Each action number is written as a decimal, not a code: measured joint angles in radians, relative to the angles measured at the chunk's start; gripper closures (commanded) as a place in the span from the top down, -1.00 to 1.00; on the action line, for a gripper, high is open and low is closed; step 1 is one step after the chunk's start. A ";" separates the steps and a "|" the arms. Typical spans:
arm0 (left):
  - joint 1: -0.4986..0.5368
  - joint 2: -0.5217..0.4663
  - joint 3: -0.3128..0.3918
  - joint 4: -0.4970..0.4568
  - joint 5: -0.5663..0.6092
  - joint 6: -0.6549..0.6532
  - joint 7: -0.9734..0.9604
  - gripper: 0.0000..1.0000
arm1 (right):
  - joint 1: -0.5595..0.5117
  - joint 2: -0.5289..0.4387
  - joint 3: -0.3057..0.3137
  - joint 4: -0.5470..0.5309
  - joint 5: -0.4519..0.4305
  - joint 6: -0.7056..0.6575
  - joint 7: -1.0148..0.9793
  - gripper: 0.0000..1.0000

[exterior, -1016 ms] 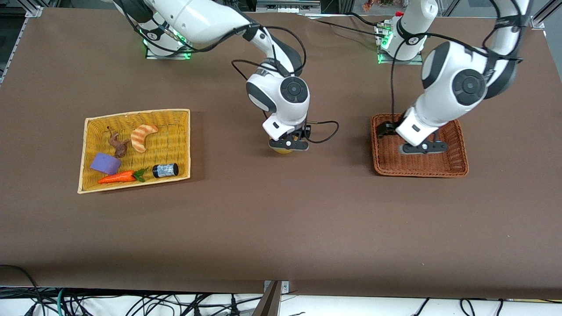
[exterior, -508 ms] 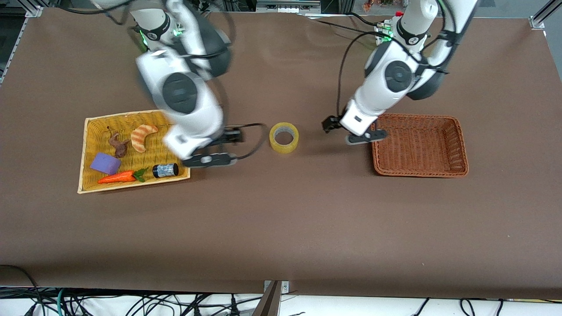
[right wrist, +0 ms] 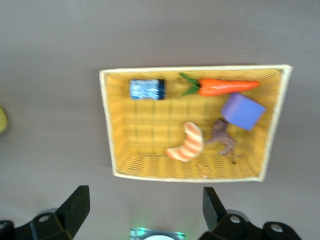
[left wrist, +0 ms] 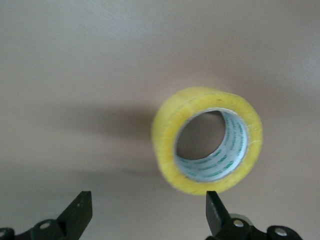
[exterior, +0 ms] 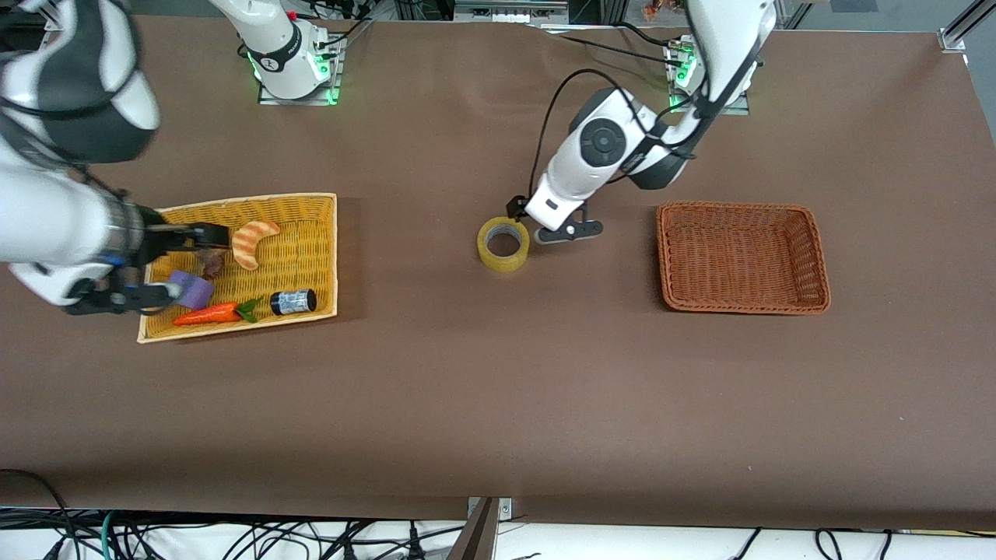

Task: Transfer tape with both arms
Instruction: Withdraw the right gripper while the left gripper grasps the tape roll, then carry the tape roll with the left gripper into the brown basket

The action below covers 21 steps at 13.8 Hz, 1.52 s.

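Tape (exterior: 503, 243) on bare table (exterior: 498, 404) near the middle, ring on its flat face, touched by nothing. Sits between the two baskets: yellow basket (exterior: 311, 204) off at 9 o'clock, brown basket (exterior: 743, 307) off at 3 o'clock, well apart from both.

Change over the last second:
- Right gripper (exterior: 167, 264) no longer on the roll. One second ago down over it at mid-table; now swung out over the 9 o'clock rim of the yellow basket, fingers spread wide, holding nothing.
- Left gripper (exterior: 562, 231) no longer over the brown basket. Now over the table just beside the roll, at its 3 o'clock, fingers parted and empty. In the left wrist view, roll (left wrist: 207, 140) ahead of the gap (left wrist: 146, 200) and off toward one finger, not yet between the two.

Meaning for the task, as a judgement: first half done, roll set down at the hand-over spot. Second half just opening, with the left arm's pickup and a carry to the brown basket probably next. Needs centring over the roll before closing.

Writing:
- Green print around the roll's pale inner core, not readable.
- Bluish label on the black-capped cylinder (exterior: 293, 301) in the yellow basket, not readable.
- No brand legible elsewhere.
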 measured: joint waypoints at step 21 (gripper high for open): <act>-0.058 0.097 0.107 0.140 0.064 -0.171 -0.036 -1.00 | -0.094 -0.393 -0.136 -0.360 0.041 0.024 -0.085 1.00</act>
